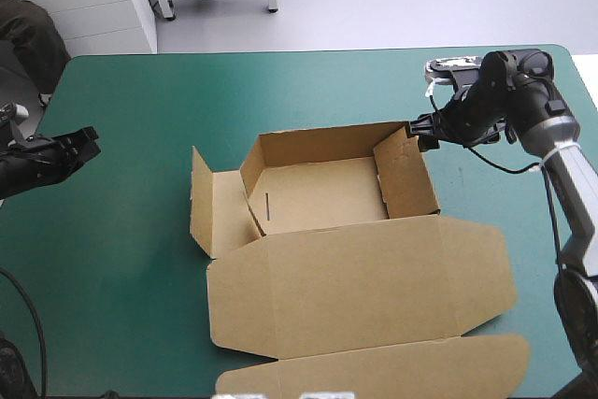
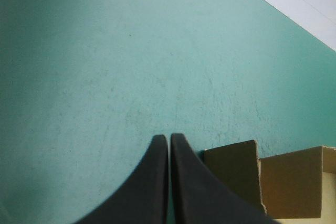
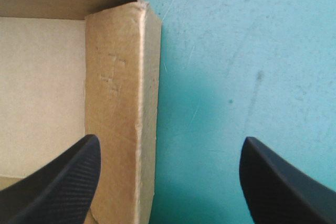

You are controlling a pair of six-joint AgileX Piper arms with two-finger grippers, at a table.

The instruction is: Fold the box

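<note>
Sitting centre frame on the teal-green table (image 1: pixel 131 91), the brown box (image 1: pixel 318 195) is an open tray with its walls raised. Its left flap (image 1: pixel 210 203) is splayed outward and its lid (image 1: pixel 360 277) lies flat toward the lower frame edge. Right end effector (image 1: pixel 418 128) is at the tray's far right corner, upper right of frame. Its fingers are wide apart and hold nothing, one over the right wall (image 3: pixel 118 77), the other over bare table outside it. Left end effector (image 1: pixel 86 145) is at the mid-left frame edge, well apart from the box, with its fingers pressed together, empty, over bare table.
</note>
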